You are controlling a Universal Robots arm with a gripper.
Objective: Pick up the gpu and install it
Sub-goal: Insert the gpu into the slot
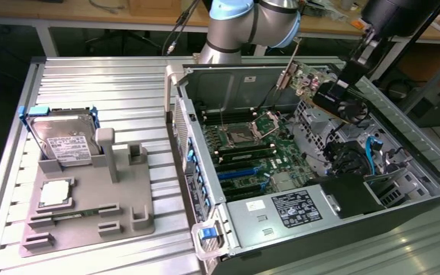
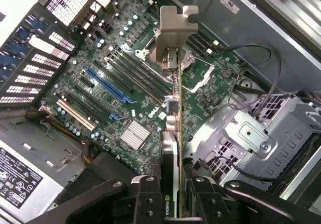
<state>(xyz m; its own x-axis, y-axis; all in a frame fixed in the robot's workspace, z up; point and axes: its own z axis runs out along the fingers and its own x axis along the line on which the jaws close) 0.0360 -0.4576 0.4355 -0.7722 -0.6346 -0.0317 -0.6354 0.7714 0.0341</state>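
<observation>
The open computer case (image 1: 235, 86) is sitting on the desk (image 1: 90, 74), its motherboard (image 1: 254, 157) lying exposed. At upper right, the gpu (image 1: 315, 86) is hanging above it, the end effector (image 2: 173, 194) clamping its edge. Pickup looks done; seating is remaining.

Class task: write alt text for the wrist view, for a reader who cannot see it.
The gripper holds the gpu edge-on above the motherboard inside an open computer case, its silver bracket at the end farthest from the gripper. A grey metal cage sits beside the board.
</observation>
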